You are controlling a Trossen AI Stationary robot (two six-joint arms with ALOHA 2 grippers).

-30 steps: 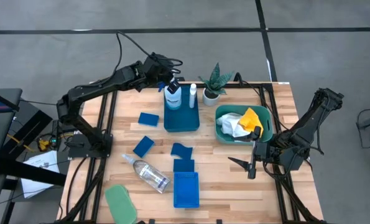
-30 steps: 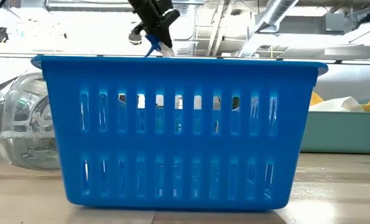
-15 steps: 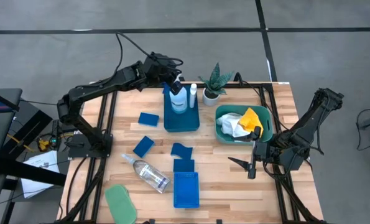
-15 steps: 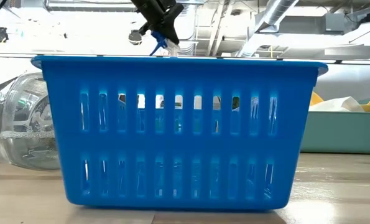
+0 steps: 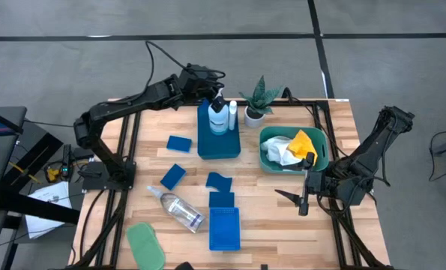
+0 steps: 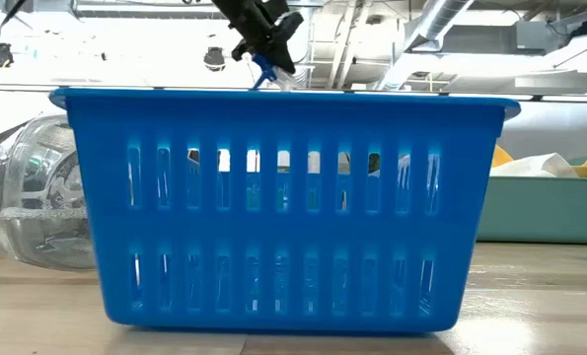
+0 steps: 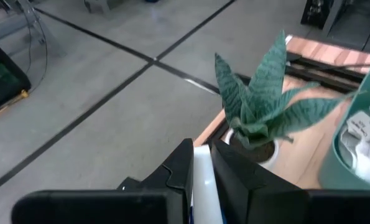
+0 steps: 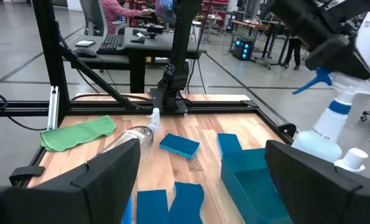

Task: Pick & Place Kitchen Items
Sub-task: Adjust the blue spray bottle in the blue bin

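A: What is the left pincer (image 5: 215, 96) doing at the far side of the tabletop (image 5: 335, 120)?

B: It is clamped on the head of the spray bottle (image 5: 217, 116), holding it upright over the far blue tray (image 5: 208, 146). I judge the grip at the top keeps the bottle hanging plumb so it can go down standing.

A: Is there room in that tray?

B: Some. The white blue-labelled bottle (image 5: 232, 115) stands in the same tray just right of the spray bottle, and the potted plant (image 5: 258, 100) sits close beyond the tray's right edge. The open part of the tray floor is on its near side, so any drift to the right risks a knock.

A: And the right pincer (image 5: 303, 196)?

B: It waits with fingers spread wide and nothing between them, near the right edge, just this side of the teal tub (image 5: 321, 161) with its white and yellow cloths (image 5: 291, 148).

A: What remains loose?

B: The blue sponges (image 5: 179, 143) lie left of and nearer than the tray, the clear bottle (image 5: 179, 210) on its side and the green cloth (image 5: 145, 243) at the near left edge. The second blue tray (image 5: 224, 229) stands at the near edge, with bare wood to its right.
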